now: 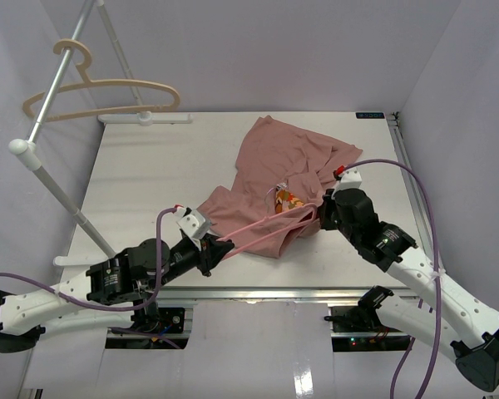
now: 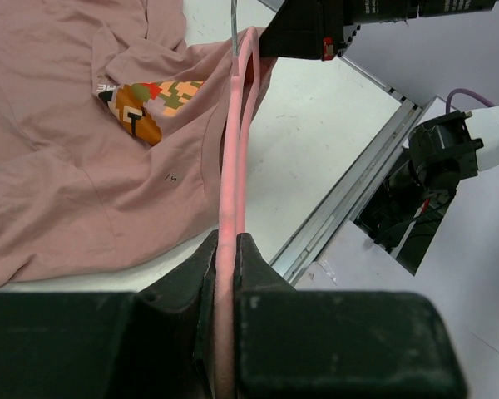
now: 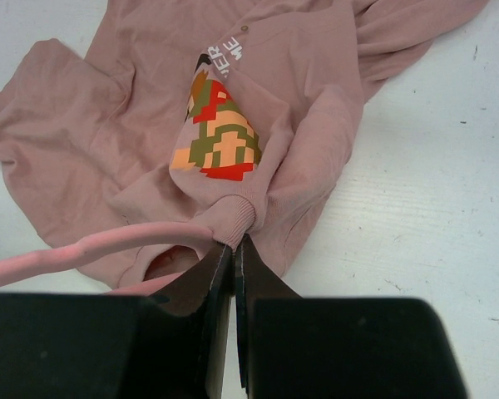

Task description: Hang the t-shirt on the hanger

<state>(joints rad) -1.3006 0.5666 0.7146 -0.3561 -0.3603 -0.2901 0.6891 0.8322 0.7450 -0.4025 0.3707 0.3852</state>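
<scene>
Left gripper [image 2: 225, 253] is clenched on the thin pink hanger [image 2: 235, 158] at the near left of the table [image 1: 150, 166]. From that wrist the frame is seen edge-on, its two bars almost overlapping. Only a sliver of the metal hook shows at the top edge.

The right gripper [image 3: 234, 249] is pinched tight on the ribbed collar [image 3: 233, 218] of the t-shirt [image 3: 141, 75], with the hanger's far end just beside its fingers. Whether that end has gone into the neck opening cannot be told, because cloth folds over it.

The mauve shirt lies crumpled at mid-table, spreading toward the far right. Its pixel print [image 3: 220, 137] is partly folded under and the white lettering is cut off. A beige hanger [image 1: 116, 83] hangs at the far left, well apart.
</scene>
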